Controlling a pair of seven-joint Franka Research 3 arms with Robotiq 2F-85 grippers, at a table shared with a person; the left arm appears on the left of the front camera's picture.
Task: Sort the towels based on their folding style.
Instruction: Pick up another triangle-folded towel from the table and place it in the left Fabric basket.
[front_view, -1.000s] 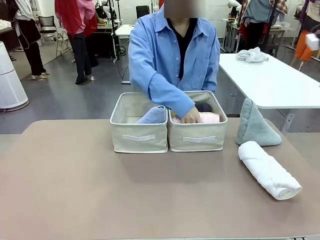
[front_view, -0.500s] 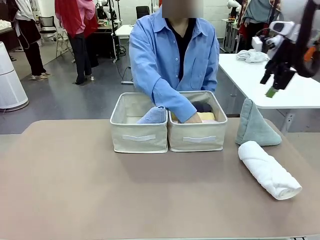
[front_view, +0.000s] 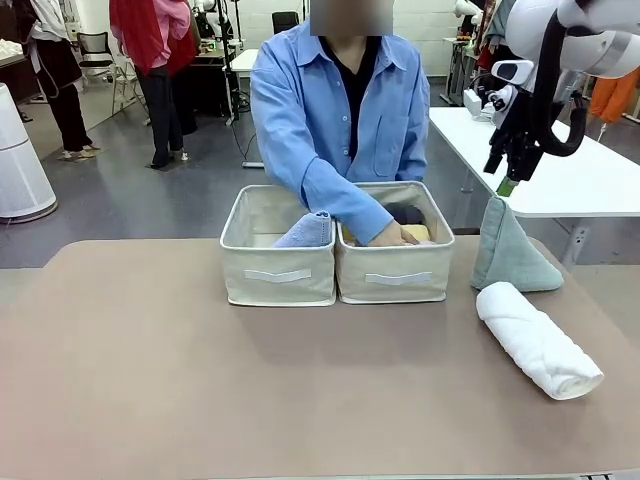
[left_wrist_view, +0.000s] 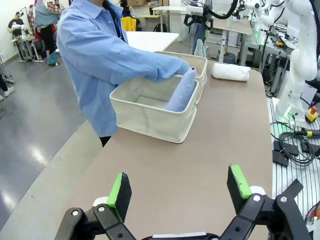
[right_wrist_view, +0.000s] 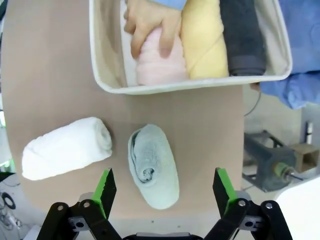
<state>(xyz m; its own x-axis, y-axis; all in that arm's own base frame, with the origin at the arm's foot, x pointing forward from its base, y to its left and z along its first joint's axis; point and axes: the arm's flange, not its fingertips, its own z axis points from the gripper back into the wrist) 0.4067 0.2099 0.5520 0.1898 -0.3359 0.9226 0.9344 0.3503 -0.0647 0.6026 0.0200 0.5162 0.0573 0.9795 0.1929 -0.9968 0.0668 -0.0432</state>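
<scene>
A grey-green cone towel (front_view: 512, 252) stands at the table's right, and a white roll (front_view: 538, 340) lies just in front of it. My right gripper (front_view: 508, 178) hangs open right above the cone's tip. Looking down, the right wrist view has the cone (right_wrist_view: 152, 172) between the open right gripper (right_wrist_view: 164, 186) fingers, beside the white roll (right_wrist_view: 67, 147). A pink roll (right_wrist_view: 155, 65), a yellow roll (right_wrist_view: 202, 40) and a dark grey roll (right_wrist_view: 242, 35) lie in the right basket (front_view: 395, 275), the person's hand (right_wrist_view: 150, 22) on the pink one. A pale blue cone (front_view: 305, 230) leans in the left basket (front_view: 278, 275). My left gripper (left_wrist_view: 178, 187) is open over bare table.
The person in a blue shirt (front_view: 340, 110) leans over the baskets from the far side. A white table (front_view: 560, 160) stands behind on the right. Bare tabletop (front_view: 200, 380) stretches across the front and left.
My right arm has come in from the upper right and swung left and down to just above the grey-green cone. The person's hand stays in the right basket.
</scene>
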